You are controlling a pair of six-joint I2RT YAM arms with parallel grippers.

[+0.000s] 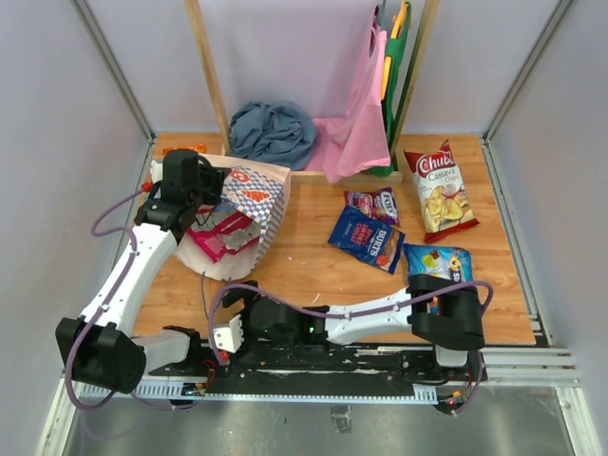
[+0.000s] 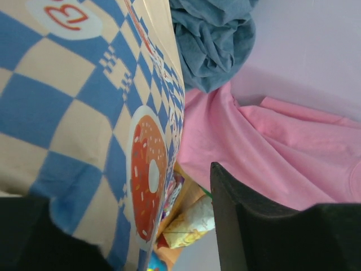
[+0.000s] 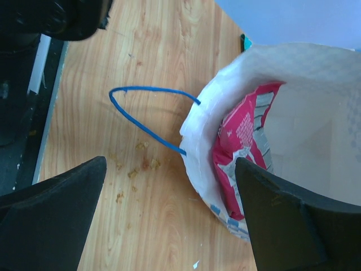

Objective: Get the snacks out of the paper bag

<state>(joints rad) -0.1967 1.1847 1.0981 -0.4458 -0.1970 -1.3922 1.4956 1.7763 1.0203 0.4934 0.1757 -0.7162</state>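
Now left arm (image 1: 133, 261) at the paper bag (image 1: 261, 195), right arm (image 1: 370, 318) folded low, jaws spread.

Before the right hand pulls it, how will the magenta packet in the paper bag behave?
Probably light and floppy: the magenta packet looks crumpled. Likely slippery, being glossy. It may drag the paper bag along.

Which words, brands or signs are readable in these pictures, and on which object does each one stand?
"Chuds" (last letters unsure) and "Cassava": on the red-and-white chip bag.
Not readable: the red logo on the paper bag, only partly in view.
Too small or blurred: print on the dark blue bag, the purple packet and the magenta bag.
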